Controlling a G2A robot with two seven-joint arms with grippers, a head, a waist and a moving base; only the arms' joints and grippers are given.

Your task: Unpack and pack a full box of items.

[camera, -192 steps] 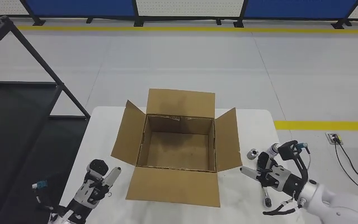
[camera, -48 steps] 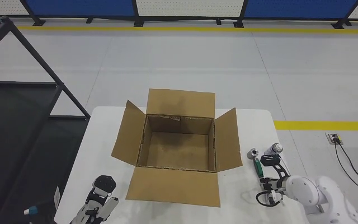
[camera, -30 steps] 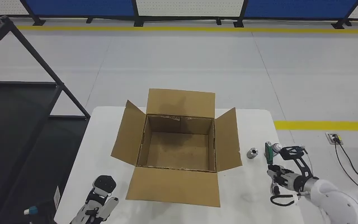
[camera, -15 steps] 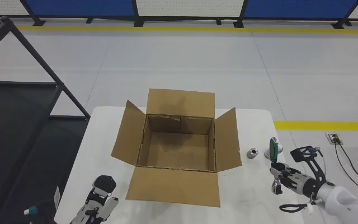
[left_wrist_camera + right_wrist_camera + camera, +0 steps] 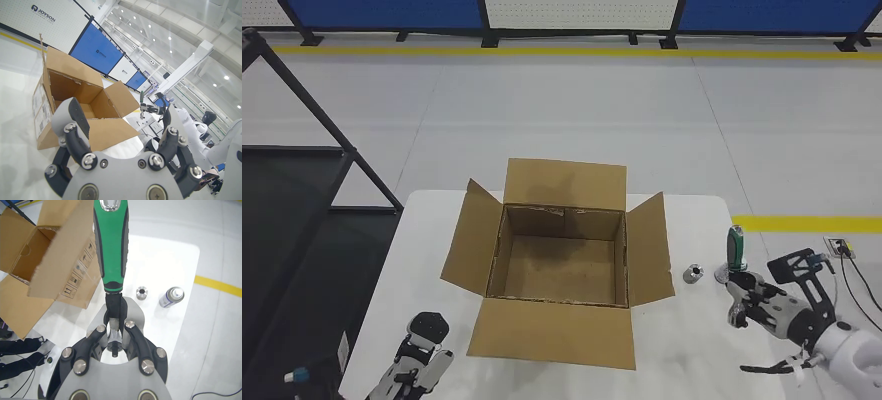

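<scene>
The cardboard box (image 5: 552,335) sits in the middle of the white worktop (image 5: 422,250) with all four flaps folded outward. Its inside shows bare brown floor and walls, with nothing in it. Printed handling symbols and labels mark its outer walls.

The right gripper (image 5: 114,313) is to the right of the box, beyond its right flap, and is pinching a green-handled ratchet wrench (image 5: 111,247). Its fingers (image 5: 123,309) are pressed against the black neck just under the green and grey handle. The metal head with its square drive lies between the finger links, close to the palm. In the top view the wrench (image 5: 734,243) stands upright, handle end uppermost. The left wrist view shows it raised clear of the worktop, apart from the box.

Two items stand on the worktop to the right of the box. A small metal socket (image 5: 142,292) stands on end with its hole facing up, just beside the box's right flap. A spray can (image 5: 171,297) with a white cap stands upright near it, farther from the box. The two are close but not touching.

The left gripper (image 5: 121,108) is raised at the near left corner of the worktop, facing the box's open front. Its fingers are spread wide with nothing between them.
</scene>
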